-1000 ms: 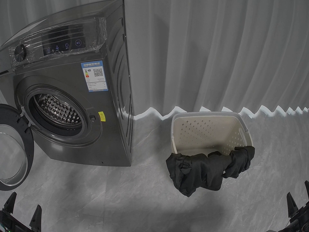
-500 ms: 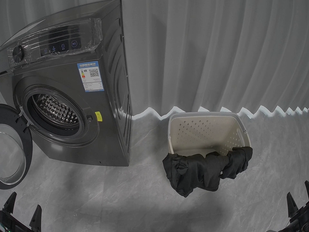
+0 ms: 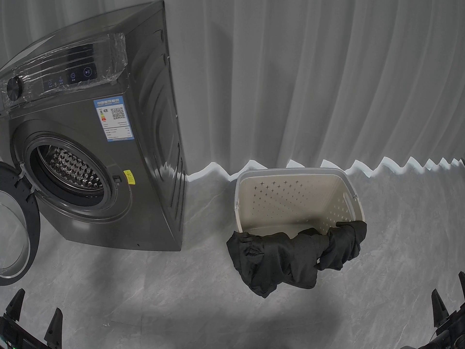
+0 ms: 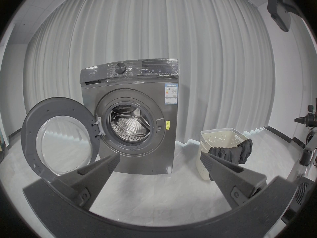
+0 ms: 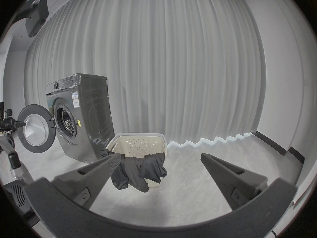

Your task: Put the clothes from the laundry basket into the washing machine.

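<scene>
Dark garment [image 3: 286, 260]: draped over the near rim of the laundry basket [image 3: 295, 197]. Long axis along that rim, left to right across the head view. Bulkier end toward the washing machine [image 3: 145, 136], hanging outside the basket wall toward the floor [image 3: 193, 292]. Narrower end hooked over the near right corner.

Laundry basket: upright on the floor, to the right of the washing machine and apart from it, far side close to the curtain [image 3: 315, 73].

Washing machine: door [image 3: 14, 229] swung fully open to the left, drum [image 3: 68, 170] exposed.

Left gripper [image 4: 158, 155]: spread wide, holding nothing, low at the near left, facing the drum opening.

Right gripper [image 5: 160, 156]: spread wide, holding nothing, low at the near right, well apart from the basket, pointed toward the garment.
</scene>
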{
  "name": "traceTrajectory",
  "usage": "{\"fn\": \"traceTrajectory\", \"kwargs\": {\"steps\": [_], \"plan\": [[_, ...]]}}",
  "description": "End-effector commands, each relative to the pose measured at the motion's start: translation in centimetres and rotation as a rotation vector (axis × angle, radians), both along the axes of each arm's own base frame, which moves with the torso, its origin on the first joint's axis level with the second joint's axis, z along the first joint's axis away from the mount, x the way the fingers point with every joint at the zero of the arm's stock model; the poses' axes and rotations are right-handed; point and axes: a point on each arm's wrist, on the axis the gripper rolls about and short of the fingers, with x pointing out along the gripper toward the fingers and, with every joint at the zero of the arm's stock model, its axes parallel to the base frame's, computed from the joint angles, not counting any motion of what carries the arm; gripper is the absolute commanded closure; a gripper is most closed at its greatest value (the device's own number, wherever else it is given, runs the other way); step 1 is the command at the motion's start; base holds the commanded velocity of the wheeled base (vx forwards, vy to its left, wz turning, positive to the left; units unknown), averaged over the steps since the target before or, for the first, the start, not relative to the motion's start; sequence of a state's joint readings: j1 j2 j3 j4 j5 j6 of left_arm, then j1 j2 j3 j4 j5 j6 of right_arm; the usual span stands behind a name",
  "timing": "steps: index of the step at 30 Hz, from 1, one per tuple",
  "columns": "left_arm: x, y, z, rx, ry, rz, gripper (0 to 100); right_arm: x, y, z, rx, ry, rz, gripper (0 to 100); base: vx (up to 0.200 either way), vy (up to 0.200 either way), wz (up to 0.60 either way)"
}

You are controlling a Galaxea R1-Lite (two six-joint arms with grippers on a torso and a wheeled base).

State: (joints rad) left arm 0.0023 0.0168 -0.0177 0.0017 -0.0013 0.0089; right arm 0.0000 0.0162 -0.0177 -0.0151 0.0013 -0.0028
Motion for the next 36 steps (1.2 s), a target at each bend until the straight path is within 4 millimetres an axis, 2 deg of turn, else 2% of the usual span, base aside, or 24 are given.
{"fn": "traceTrajectory", "kwargs": {"steps": [1,11,28,36], "plan": [[-0.01,0.0,-0.48,0.0,-0.001,0.0,0,0.01,0.0,-0.52,0.0,0.001,0.0,0,0.0,0.0,0.0],[-0.01,0.0,-0.48,-0.001,-0.001,0.0,0,0.01,0.0,-0.52,0.0,0.001,0.0,0,0.0,0.0,0.0],[-0.01,0.0,-0.48,-0.001,-0.001,0.0,0,0.01,0.0,-0.52,0.0,0.001,0.0,0,0.0,-0.2,0.0],[-0.01,0.0,-0.48,0.0,-0.001,0.0,0,0.01,0.0,-0.52,0.001,0.001,0.002,0,0.0,0.0,0.0]]}}
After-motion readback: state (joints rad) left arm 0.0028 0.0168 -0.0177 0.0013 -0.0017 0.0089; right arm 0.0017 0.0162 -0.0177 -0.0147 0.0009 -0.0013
